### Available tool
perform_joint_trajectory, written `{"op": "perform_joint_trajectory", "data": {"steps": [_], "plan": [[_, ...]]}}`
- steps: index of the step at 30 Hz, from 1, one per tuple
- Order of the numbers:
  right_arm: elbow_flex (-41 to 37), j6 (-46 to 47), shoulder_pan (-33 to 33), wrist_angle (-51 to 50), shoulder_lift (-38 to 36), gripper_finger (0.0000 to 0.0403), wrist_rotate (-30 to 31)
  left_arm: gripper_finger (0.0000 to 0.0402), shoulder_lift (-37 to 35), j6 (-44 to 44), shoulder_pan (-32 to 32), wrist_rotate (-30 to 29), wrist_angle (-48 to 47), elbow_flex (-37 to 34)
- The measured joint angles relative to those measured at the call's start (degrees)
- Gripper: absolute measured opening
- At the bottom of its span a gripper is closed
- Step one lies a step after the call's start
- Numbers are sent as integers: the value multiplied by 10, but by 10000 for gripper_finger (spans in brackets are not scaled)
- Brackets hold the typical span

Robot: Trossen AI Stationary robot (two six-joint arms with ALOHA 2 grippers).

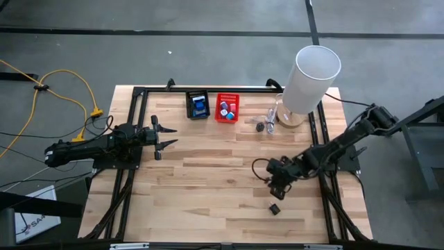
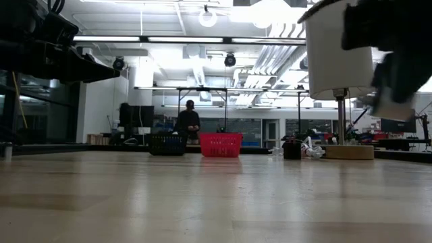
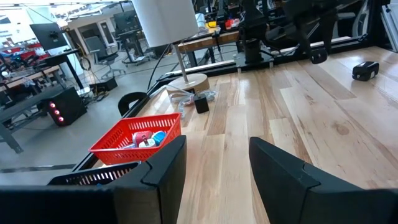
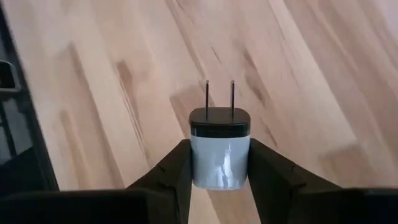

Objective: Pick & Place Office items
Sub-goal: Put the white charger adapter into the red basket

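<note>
right gripper (image 4: 219, 163) clamps white plug adapter (image 4: 220, 149), seemingly above table | left gripper (image 3: 214, 165) parted, empty

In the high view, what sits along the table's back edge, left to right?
Black basket → red basket → small black piece → clear lump → white cylinder on its wooden base.

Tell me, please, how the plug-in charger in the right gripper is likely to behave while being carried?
The charger looks rigid, so it probably won't flex between the right gripper fingers. Its smooth, glossy sides may slip. Being boxy, it likely won't roll when set down, though its prongs could snag a basket.
</note>
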Motion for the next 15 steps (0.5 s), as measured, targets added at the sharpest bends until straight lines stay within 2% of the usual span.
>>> {"op": "perform_joint_trajectory", "data": {"steps": [5, 15], "plan": [[0, -78, -27, 54, 0, 116, 18, 167, 0, 0, 0, 0, 0, 0], [0, -224, -54, 166, 0, 117, 109, 167, 0, 0, 0, 0, 0, 0]]}}
